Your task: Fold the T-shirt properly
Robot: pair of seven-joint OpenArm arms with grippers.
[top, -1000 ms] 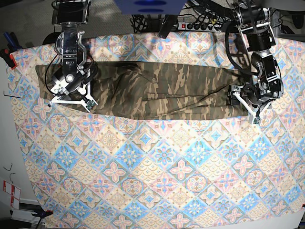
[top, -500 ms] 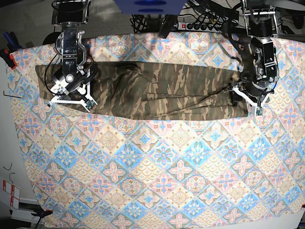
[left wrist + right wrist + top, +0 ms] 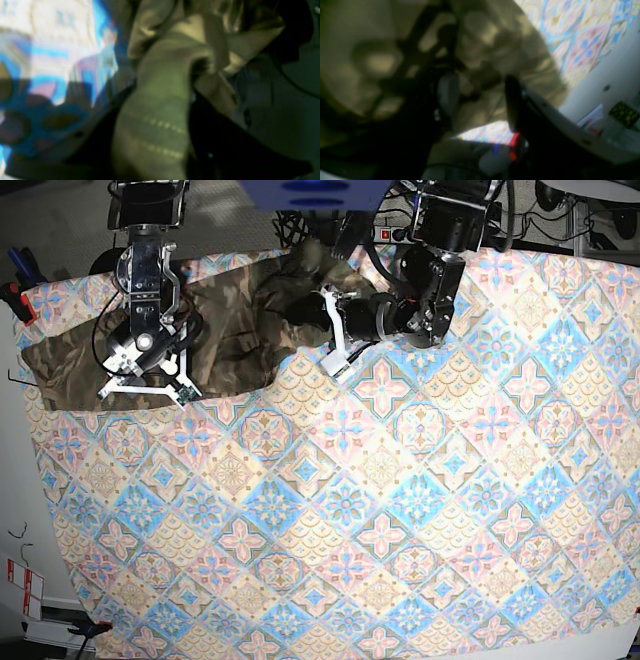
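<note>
- T-shirt [image 3: 240, 320]: camouflage cloth, lies along the far edge of the worktop [image 3: 400, 530], on the patterned tablecloth [image 3: 380, 480]. One end spreads flat; the other end is gathered and doubled toward the middle, bunched in loose ridges rather than laid flat.
- Left gripper [image 3: 335, 340]: at the bunched end of the T-shirt, over its near edge. The left wrist view shows a stitched hem [image 3: 155, 125] of the T-shirt running up between the jaws, which stand narrow on the cloth; judged to be holding that hem.
- Right gripper [image 3: 150, 385]: over the flat end of the T-shirt, near its near edge. The right wrist view shows the two fingers [image 3: 447, 92] set part way apart with camouflage cloth lying between them; too blurred to tell whether they pinch the cloth or only straddle it.
- Done, as judged: the T-shirt reads as a long narrow band, so the lengthwise folds appear made; the crosswise fold is in hand, one end brought partway over.
- Left, as judged: lay the carried end down flat on the T-shirt's spread half, align edges, smooth the bunching, release; possibly one further crosswise fold.
</note>
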